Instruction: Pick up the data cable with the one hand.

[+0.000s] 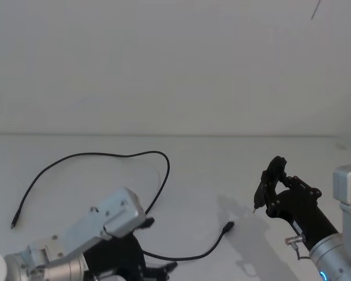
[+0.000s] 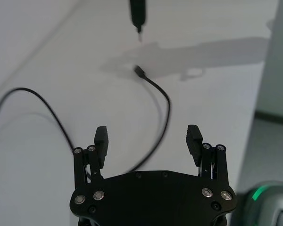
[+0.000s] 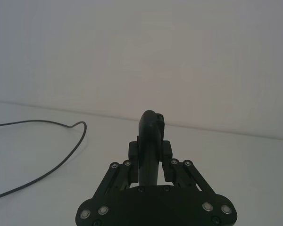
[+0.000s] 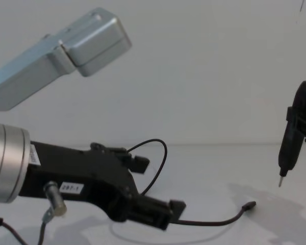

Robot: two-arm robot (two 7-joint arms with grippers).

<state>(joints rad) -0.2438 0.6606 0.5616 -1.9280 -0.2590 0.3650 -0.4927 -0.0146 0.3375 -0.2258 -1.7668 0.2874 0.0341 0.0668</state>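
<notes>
Jaws wide, seemingly empty, left gripper (image 2: pixel 147 134) straddles data cable (image 2: pixel 169 110) by table edge (image 2: pixel 254 94); right gripper (image 3: pixel 150 155) grips tool (image 4: pixel 288 148).

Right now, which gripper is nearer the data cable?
Left. The open left gripper sits low over the middle of the data cable. The right gripper, shut on a slim black tool, hangs above the table beside the plug, clear of it.

surface: white table (image 1: pixel 234 170) | on it: black data cable (image 1: pixel 168 168), loosely curved, lying flat | plug (image 1: pixel 228 226) on the tabletop
</notes>
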